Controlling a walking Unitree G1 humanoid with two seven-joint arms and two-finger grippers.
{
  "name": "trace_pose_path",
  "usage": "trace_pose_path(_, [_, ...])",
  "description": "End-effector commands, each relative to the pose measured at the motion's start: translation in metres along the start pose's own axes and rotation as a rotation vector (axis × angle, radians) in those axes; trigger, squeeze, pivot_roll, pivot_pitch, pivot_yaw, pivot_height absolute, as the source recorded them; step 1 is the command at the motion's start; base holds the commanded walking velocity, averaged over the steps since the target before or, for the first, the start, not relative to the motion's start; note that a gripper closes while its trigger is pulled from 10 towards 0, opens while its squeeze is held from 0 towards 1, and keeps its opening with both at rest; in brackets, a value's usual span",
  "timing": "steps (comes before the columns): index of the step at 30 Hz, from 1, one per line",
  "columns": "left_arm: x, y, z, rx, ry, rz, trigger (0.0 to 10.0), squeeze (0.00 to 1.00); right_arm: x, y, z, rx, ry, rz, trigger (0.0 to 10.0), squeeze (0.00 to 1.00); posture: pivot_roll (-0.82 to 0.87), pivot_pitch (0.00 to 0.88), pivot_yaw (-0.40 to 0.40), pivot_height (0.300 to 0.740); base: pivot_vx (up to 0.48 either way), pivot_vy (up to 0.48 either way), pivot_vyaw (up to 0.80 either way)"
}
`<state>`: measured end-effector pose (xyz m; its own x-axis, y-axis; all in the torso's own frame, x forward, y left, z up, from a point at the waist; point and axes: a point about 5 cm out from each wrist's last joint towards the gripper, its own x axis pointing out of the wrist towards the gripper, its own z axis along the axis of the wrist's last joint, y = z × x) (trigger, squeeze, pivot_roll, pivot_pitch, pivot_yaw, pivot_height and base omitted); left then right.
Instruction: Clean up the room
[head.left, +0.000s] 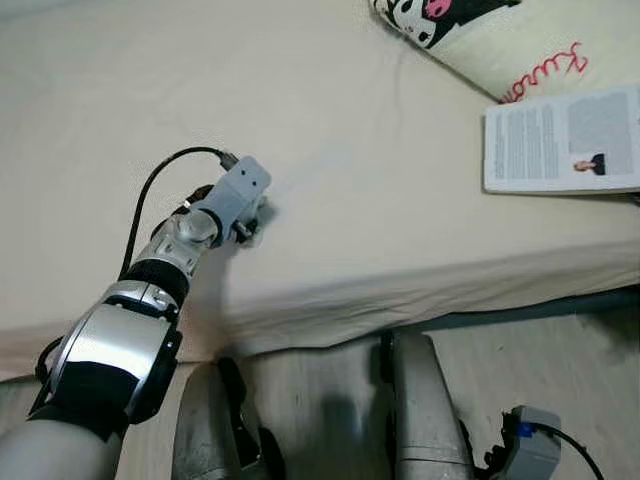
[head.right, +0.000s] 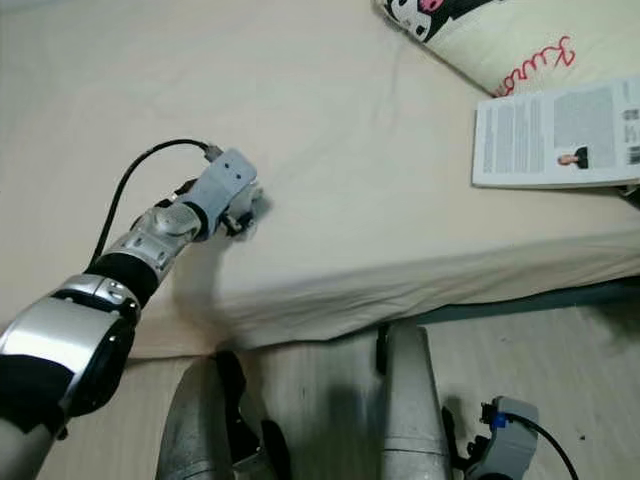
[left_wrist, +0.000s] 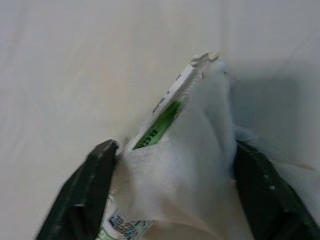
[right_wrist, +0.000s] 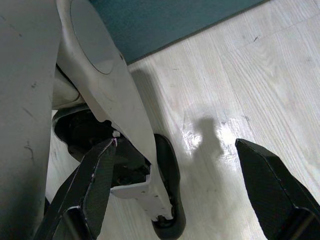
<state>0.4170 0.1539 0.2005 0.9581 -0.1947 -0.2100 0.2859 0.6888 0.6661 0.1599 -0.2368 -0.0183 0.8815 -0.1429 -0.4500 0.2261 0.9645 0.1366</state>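
Where the cream bed sheet (head.left: 330, 120) nears the mattress edge, lies a crumpled white tissue (left_wrist: 195, 165) bunched against a flat packet with green print (left_wrist: 162, 125), both pressed onto the fabric. Clamped around that bundle from either side, the two black fingers (left_wrist: 87, 195) of the left gripper (head.left: 250, 222), one touching the packet side, the other the tissue side. Reaching forward over the bed from the robot's left, the silver left arm (head.left: 120, 340), a black cable (head.left: 150, 195) looping up from its grey wrist housing. Further along the bed, toward the robot's right, a closed book showing a back cover of printed text with a small portrait photo (head.left: 565, 140), lying flat near the mattress edge and well apart from the bundle. Just beyond it, a cream cushion with a black-and-pink cartoon figure and red stitched lettering (head.left: 500, 40). Below the mattress, pale wood-plank floor (right_wrist: 240, 75) and the robot's own grey legs (head.left: 425, 420). Hanging low at the robot's right over that floor, the right gripper (right_wrist: 185, 200), fingers spread wide with nothing between them.
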Motion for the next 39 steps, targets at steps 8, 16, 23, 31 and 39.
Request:
trace_pose_path(8, [-0.001,-0.014,-0.019,0.087,0.094,-0.035,0.0,0.0,-0.035,0.032,-0.058,0.057,0.261,0.118,10.0,0.0,-0.21,0.531,0.181,0.499,0.0,0.0,0.0])
trace_pose_path(16, [-0.003,-0.011,-0.026,0.076,0.114,-0.021,0.0,0.0,-0.026,0.026,-0.043,0.035,0.233,0.074,10.0,0.0,-0.2,0.5,0.179,0.499,0.0,0.0,0.0])
trace_pose_path(23, [-0.006,-0.008,-0.031,-0.085,0.086,-0.065,0.0,0.0,-0.01,0.002,-0.032,-0.011,0.224,-0.086,10.0,0.0,-0.18,0.424,0.171,0.499,0.0,0.0,0.0])
trace_pose_path(31, [-0.012,-0.011,-0.031,-0.229,-0.042,-0.288,0.0,0.0,0.013,-0.054,0.005,-0.341,0.373,-0.367,10.0,0.0,-0.16,0.258,0.135,0.499,0.0,0.0,0.0])
trace_pose_path(39, [-0.02,0.003,-0.042,-0.329,-0.104,-0.254,0.0,0.0,0.025,-0.093,0.077,-0.744,0.346,-0.541,10.0,0.0,-0.15,0.159,0.106,0.499,0.0,0.0,0.0])
